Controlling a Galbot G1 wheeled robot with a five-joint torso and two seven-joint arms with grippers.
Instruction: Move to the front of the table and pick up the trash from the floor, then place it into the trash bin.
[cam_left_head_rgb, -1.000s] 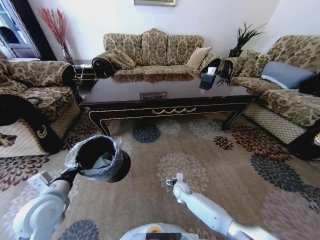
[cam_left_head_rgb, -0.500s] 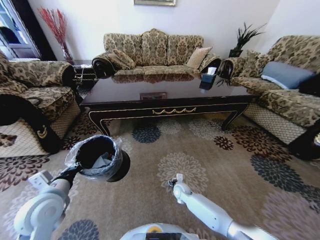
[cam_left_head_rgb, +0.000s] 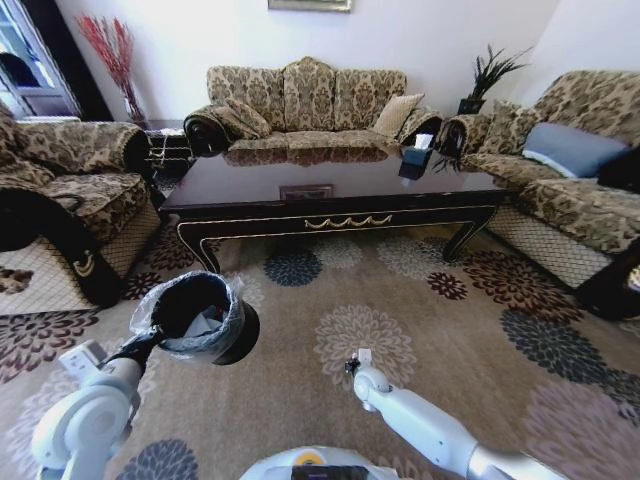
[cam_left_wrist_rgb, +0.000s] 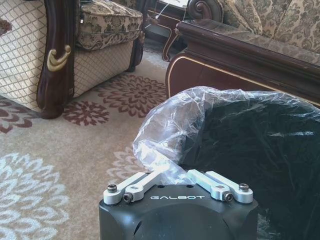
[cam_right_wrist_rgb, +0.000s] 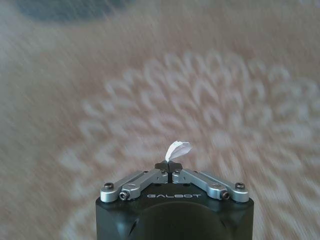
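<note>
Up off the floor (cam_left_head_rgb: 300, 400), trash bin (cam_left_head_rgb: 205, 320) pinched by left fingers (cam_left_wrist_rgb: 200, 179), paper inside; right fingers (cam_right_wrist_rgb: 161, 175) pinching white scrap (cam_right_wrist_rgb: 178, 149)

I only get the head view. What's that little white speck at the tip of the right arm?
Observer: A white scrap of trash, pinched in the shut right gripper over the floor.
Operator: And the left arm, is it really holding the bin?
Observer: Yes. The left gripper is clamped on the bin at its rim, over the clear liner.
Operator: Is the bin near the table?
Observer: The left wrist view shows the table just behind the bin.
</note>
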